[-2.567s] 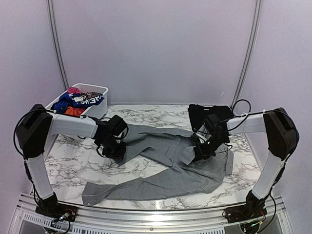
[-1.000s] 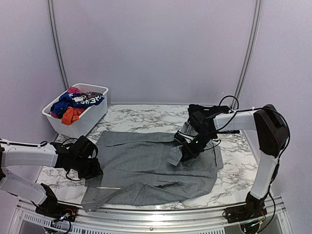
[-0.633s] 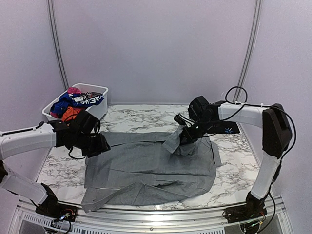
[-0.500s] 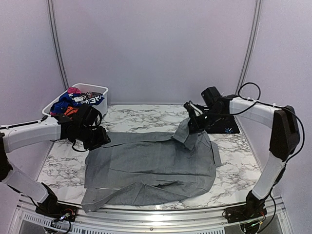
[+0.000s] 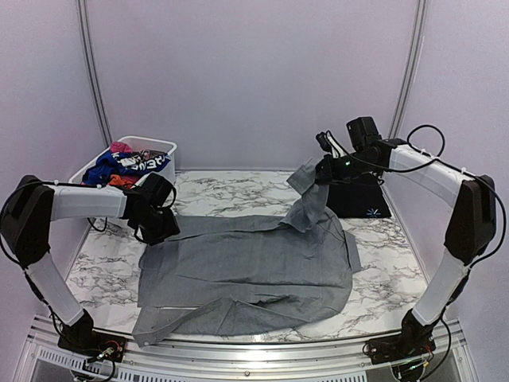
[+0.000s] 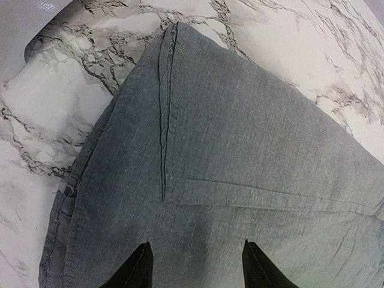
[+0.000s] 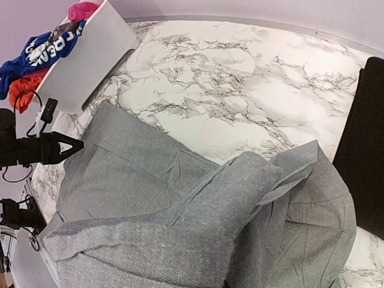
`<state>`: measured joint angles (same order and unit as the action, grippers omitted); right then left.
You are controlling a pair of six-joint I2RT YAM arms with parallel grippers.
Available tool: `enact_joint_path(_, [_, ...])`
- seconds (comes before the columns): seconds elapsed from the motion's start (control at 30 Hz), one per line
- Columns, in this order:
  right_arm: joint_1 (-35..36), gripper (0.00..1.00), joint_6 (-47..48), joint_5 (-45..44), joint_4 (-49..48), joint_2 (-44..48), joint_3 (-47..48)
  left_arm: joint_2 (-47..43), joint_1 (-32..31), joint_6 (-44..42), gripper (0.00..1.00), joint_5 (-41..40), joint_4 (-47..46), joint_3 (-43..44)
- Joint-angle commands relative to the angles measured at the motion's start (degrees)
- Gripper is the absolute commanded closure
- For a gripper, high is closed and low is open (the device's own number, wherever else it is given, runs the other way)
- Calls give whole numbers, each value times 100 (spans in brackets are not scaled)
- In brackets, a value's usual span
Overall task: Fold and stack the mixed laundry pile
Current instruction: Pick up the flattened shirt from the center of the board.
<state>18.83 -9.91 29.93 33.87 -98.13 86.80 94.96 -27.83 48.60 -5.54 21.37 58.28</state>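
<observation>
Grey shirt (image 5: 246, 270) lies spread across the marble worktop (image 5: 238, 187), mostly flat, with its near edge rumpled into a long fold. Its far-right part is drawn up off the surface in a draped peak, pinched in the closed right tool (image 5: 322, 169). That arm reaches high above the folded black garment (image 5: 358, 199) at the far right. The left tool (image 5: 155, 225) hovers low over the shirt's far-left corner, fingers (image 6: 139, 267) parted with nothing between them. Blue, orange-red and pink pieces (image 5: 119, 167) fill the white basket (image 5: 159, 185) at the far left.
</observation>
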Motion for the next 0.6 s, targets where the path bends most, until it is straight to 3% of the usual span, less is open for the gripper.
enact_joint_path(0.0, [-87, 100, -143, 14, -198, -49, 300, 344, 65, 113, 47, -209, -269, 207])
enact_joint_path(0.3, [-169, 100, -57, 73, -127, -107, 302, 991, 120, 53, 54, -178, -367, 414])
enact_joint_path(0.57, [-213, 100, -24, 99, -78, -150, 379, 1045, 162, -83, 70, -274, -366, 635])
